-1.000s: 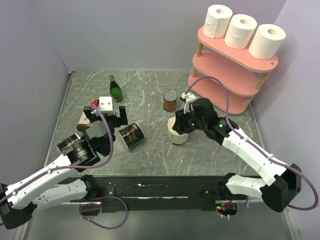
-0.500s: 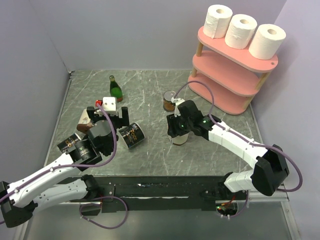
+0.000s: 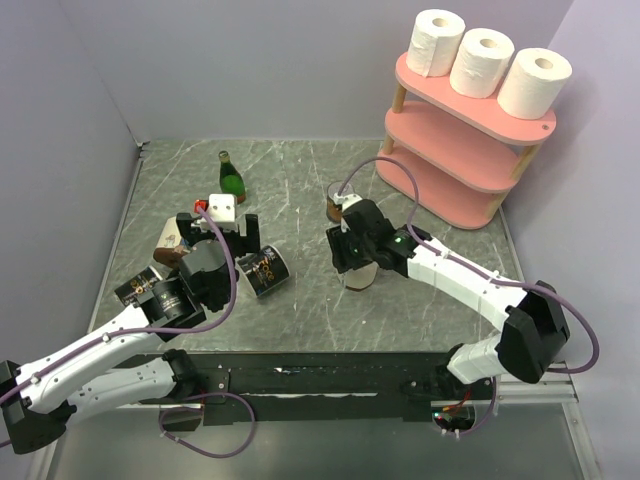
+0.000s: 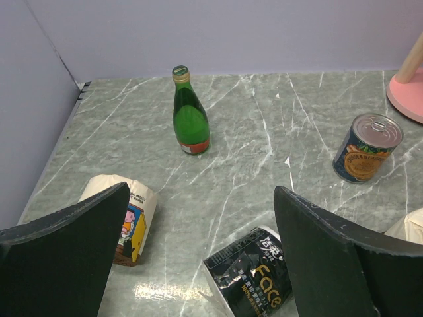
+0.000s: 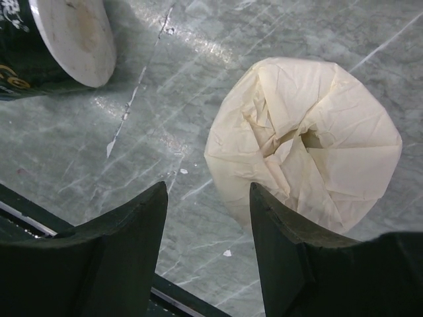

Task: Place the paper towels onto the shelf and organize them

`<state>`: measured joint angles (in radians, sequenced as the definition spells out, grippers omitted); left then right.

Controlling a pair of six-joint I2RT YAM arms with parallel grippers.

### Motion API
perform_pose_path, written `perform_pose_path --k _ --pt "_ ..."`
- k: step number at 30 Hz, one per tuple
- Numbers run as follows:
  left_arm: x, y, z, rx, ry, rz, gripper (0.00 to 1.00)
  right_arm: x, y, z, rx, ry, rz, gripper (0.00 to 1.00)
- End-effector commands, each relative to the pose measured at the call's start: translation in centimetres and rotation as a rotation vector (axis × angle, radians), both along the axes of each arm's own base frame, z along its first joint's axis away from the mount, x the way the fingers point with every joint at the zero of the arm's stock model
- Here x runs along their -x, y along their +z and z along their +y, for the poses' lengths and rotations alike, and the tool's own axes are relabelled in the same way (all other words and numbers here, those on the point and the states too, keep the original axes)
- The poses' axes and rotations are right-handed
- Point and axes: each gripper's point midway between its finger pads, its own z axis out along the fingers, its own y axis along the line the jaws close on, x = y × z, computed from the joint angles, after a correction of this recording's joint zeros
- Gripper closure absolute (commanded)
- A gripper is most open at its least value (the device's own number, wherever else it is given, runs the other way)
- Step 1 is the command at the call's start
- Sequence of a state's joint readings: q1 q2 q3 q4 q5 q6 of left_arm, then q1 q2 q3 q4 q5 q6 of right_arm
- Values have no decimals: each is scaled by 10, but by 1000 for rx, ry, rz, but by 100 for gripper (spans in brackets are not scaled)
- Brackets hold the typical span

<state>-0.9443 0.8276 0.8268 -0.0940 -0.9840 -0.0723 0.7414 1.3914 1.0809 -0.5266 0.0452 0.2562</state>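
Three paper towels [image 3: 481,62] upright in a row on top board of shelf [image 3: 452,142], side by side, neighbours touching or nearly so. Plain white, soft, cylindrical, hollow round core facing up on each. Leftmost nearest back wall, rightmost at board's right end.

Pink shelf at far right corner of grey marbled counter [image 3: 300,175]: three long oval boards on light wooden posts.

Right hand [image 5: 206,198] low over middle of counter, well apart from shelf. Released, fingers [image 5: 125,244] parted, nothing clamped between. Cream paper-wrapped roll [image 5: 304,142] standing on end just beside one finger, wrapper crumpled and tucked into core hole. Cannot tell whether touching that finger. Black wrapped roll [image 5: 69,39] on its side at upper left of right wrist view.

Left hand [image 4: 201,191] over left side of counter, released, fingers [image 4: 66,251] wide apart, grasping nothing. Ahead of it:
- green glass bottle [image 4: 190,112], upright
- tin can [image 4: 367,148] with orange label, upright, nearer shelf foot
- same black roll, lettered "Face", lying between the fingers in left wrist view
- cartoon-print wrapped roll [image 4: 125,214], on its side at left
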Motion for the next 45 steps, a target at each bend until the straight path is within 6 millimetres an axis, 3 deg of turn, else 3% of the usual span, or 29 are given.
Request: perform_pose_path --k 1,11,22,30,40,45 --pt "2 22 -1 59 -13 -36 4 -10 31 0 26 -63 -82 40" --pt "4 25 2 72 -13 -47 4 -8 41 13 9 -38 -89 40" --pt "5 26 3 75 -9 -51 4 -21 10 7 118 -54 -102 37" --pt "3 23 0 61 -14 -43 4 -30 0 -4 182 -65 -163 36" --pt "2 21 -1 53 -12 -38 4 -29 -12 -1 192 -60 -147 36" --pt "2 22 -1 55 -12 -39 4 -35 4 -10 230 -94 -189 36"
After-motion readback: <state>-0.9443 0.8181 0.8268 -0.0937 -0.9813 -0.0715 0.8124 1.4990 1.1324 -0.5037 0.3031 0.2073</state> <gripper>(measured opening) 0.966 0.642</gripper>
